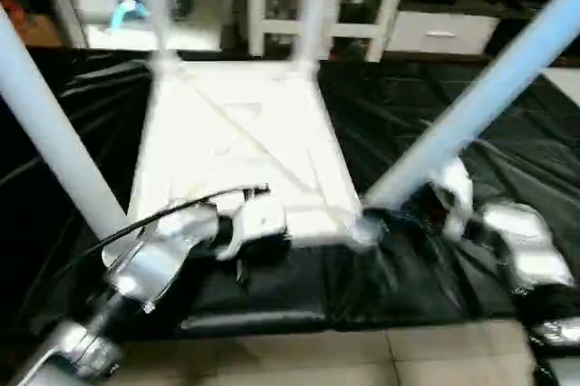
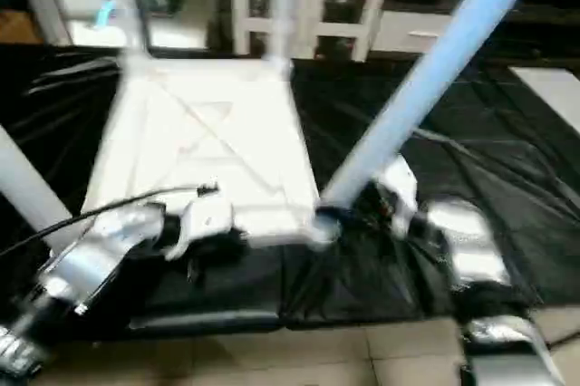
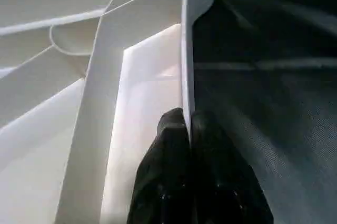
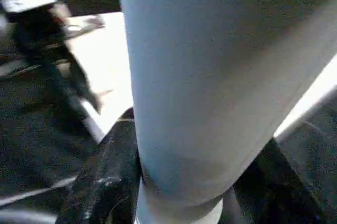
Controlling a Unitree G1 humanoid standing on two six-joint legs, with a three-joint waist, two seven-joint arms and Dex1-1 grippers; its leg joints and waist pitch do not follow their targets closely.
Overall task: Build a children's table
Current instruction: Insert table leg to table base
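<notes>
Black sheet (image 1: 426,277) under upturned table top (image 1: 240,146).

The table top (image 1: 240,146) lies underside up on the sheet-covered surface (image 1: 435,268), a leg (image 1: 471,114) standing in each corner socket. The left gripper (image 3: 188,124) pinches the top's near rim; the right gripper (image 4: 184,182) clasps the near-right leg's base. Behind stands a cabinet (image 1: 362,5).

Head cams look down over table top (image 1: 245,150); wrist cams close-up on rim, leg (image 4: 210,87).
</notes>
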